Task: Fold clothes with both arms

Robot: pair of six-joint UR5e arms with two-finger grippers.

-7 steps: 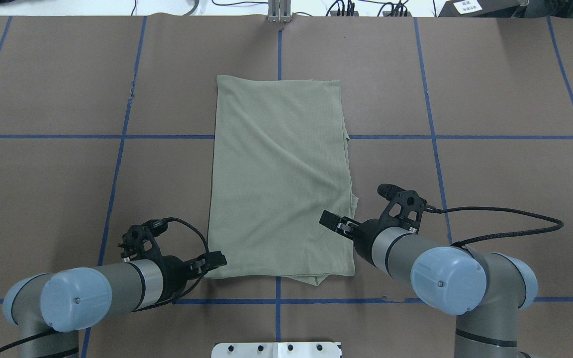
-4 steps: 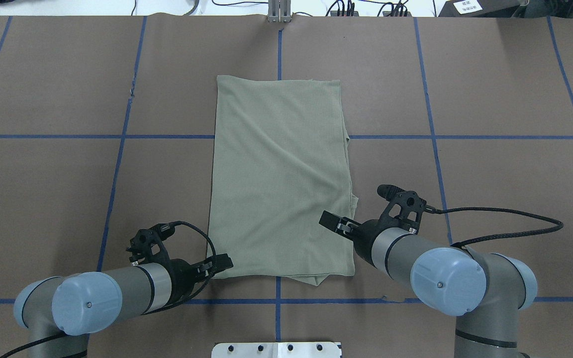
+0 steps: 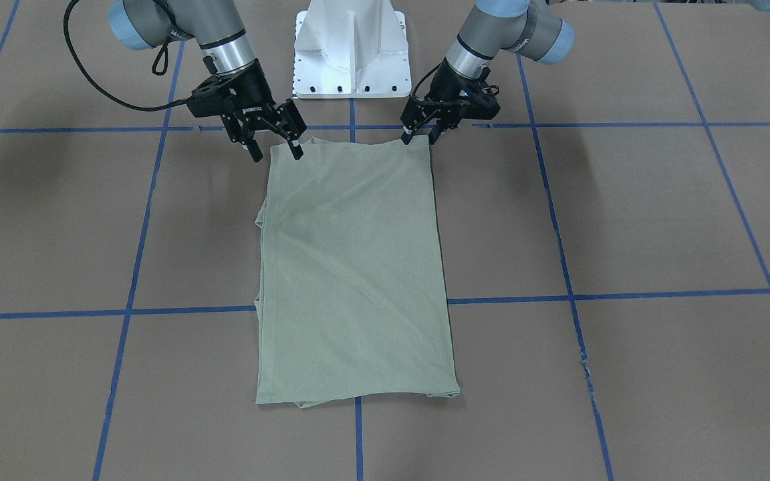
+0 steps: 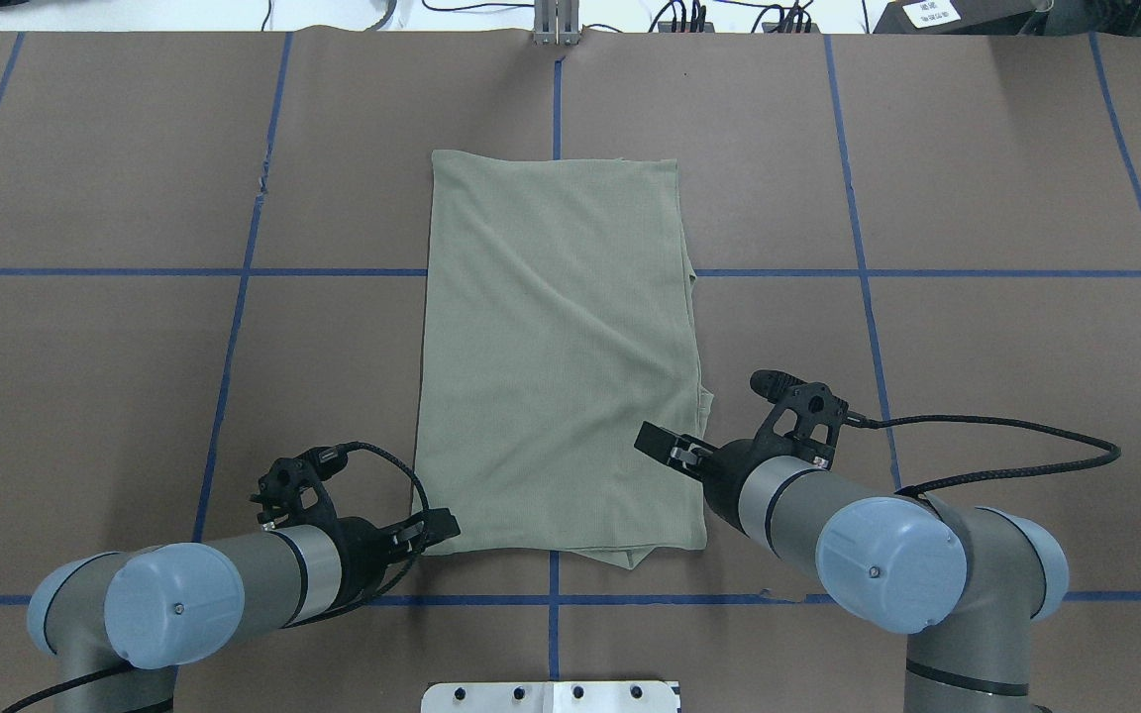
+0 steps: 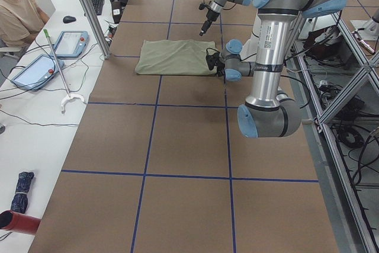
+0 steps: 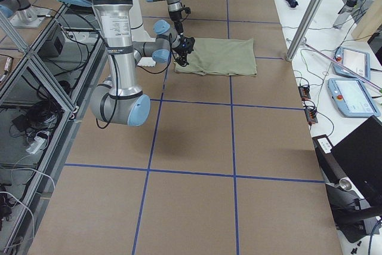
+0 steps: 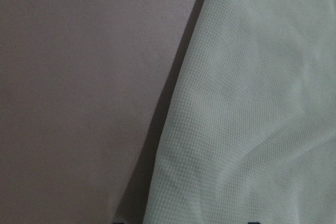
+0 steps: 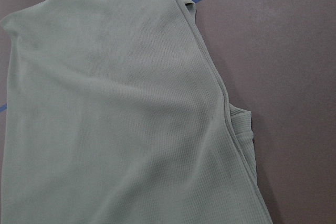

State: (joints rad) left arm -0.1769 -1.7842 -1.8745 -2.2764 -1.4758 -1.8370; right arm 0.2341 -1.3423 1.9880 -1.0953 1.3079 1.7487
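Shirt, place: the sage-green shirt (image 4: 556,356) lies flat in the middle of the table (image 4: 135,347), its long side running away from the robot, across the centre blue tape lines (image 4: 244,272).
Shirt, shape: folded into a tall, narrow rectangle. No sleeves, neck opening or logo show on top.
Shirt, surface: fine waffle-like knit, clear in both wrist views. Soft diagonal creases run across the near half.
Shirt, edges: the far edge and the robot's-left edge are fairly straight. On the robot's-right edge, lower layers peek out a little past the top layer. A small tongue of cloth sticks out under the near edge.
Left gripper: the left gripper (image 3: 419,139) is low at the shirt's near left corner, its jaws apart. In the left wrist view the cloth edge runs between the two fingertips, with bare table on one side and knit on the other. Whether the tips touch the cloth cannot be told.
Right gripper: the right gripper (image 3: 277,155) is at the shirt's near right corner, jaws spread wide and holding nothing. One finger is over the cloth, the other over the table just beside the edge. The right wrist view looks down on the creased knit and the stepped side edge.
Table: brown covering marked with a blue tape grid.
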